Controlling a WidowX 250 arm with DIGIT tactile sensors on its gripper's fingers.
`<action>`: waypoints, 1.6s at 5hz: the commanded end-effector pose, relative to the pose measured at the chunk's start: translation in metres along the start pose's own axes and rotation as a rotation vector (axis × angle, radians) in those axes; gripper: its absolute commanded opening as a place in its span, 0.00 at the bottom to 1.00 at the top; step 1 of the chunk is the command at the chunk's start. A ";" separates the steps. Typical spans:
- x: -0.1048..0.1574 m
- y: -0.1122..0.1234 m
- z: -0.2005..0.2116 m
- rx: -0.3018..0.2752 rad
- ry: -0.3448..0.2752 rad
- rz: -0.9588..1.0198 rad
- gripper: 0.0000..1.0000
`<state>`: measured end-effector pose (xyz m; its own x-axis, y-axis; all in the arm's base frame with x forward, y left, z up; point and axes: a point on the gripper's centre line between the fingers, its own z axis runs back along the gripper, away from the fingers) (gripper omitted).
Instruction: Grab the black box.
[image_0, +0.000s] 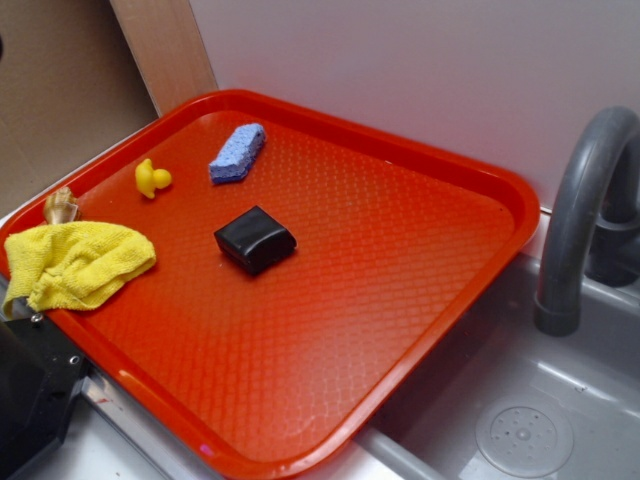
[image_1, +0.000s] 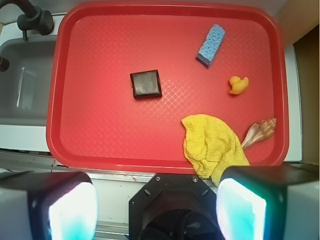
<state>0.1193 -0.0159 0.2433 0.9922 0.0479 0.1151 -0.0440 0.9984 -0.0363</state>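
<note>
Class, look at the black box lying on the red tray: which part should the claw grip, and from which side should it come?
Grip the black box across two opposite flat sides, coming down from above. It lies low and flat on the tray, with clear space around all four sides; the sponge and cloth lie well apart.

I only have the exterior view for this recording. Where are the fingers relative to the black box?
Observer: In the wrist view the fingers sit at the bottom of the frame, wide apart with nothing between them. The black box lies well ahead, untouched.
Operator: What is the brown thing by the yellow cloth?
Observer: A seashell on the tray, its narrow end meeting the yellow cloth.
Operator: Is the box squared to the wrist camera?
Observer: Nearly. Its edges are only slightly skewed to the tray's sides.
</note>
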 end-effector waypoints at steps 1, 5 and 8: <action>0.000 0.000 0.000 0.000 0.000 0.000 1.00; 0.060 -0.004 -0.073 0.071 -0.031 -0.546 1.00; 0.086 -0.024 -0.132 0.023 0.050 -1.300 1.00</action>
<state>0.2231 -0.0338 0.1161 0.3359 -0.9418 0.0086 0.9394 0.3357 0.0692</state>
